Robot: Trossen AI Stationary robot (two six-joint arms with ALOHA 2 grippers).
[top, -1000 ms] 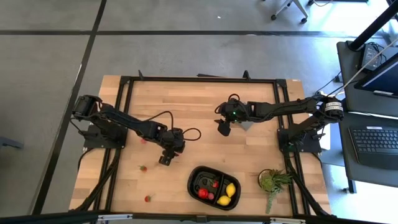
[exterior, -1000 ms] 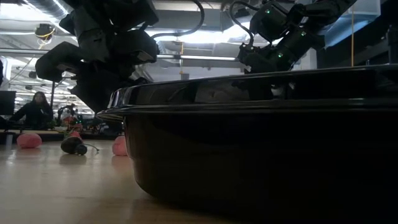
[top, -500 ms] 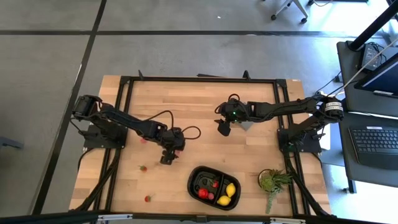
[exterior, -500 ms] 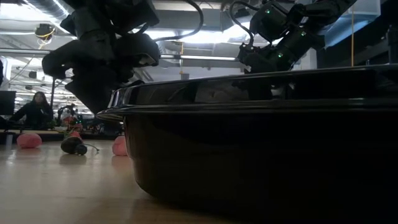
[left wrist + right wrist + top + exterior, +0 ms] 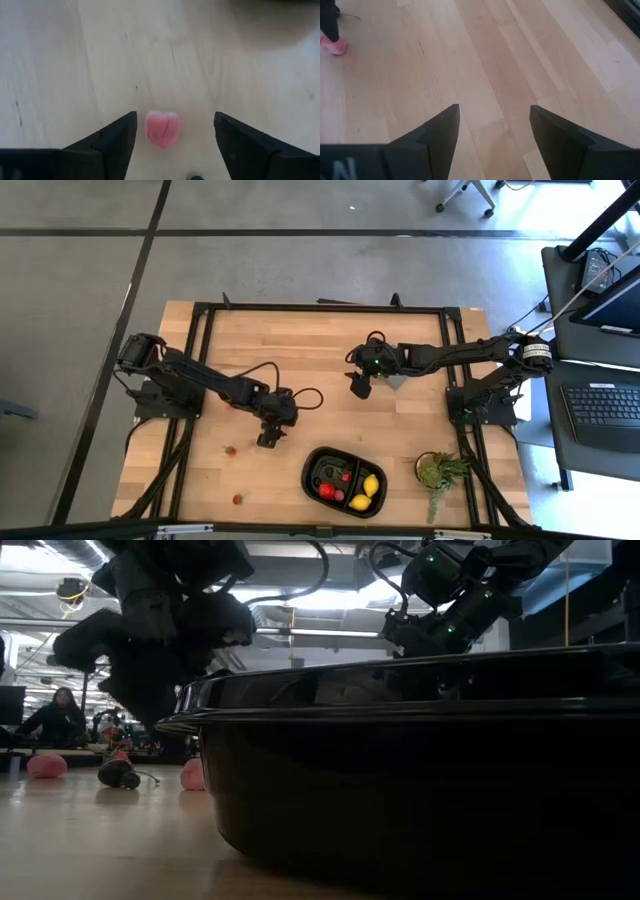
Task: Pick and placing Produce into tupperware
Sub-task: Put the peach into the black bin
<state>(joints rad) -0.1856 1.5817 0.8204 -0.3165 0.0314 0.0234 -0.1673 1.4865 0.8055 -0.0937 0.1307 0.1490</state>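
pink piece (image 5: 162, 129) between open left pincer (image 5: 175, 137) fingers — untouched, bare wood around.

A pale wooden bench (image 5: 320, 360) fills the frame's middle. On it, lower centre, lies the black tray (image 5: 343, 481); to its right a green potted plant (image 5: 437, 471); at lower left two small red pieces (image 5: 230, 450) (image 5: 238, 500); a grey block (image 5: 397, 381) upper right.

tupperware (image 5: 420, 770) wholly in frame, contents visible
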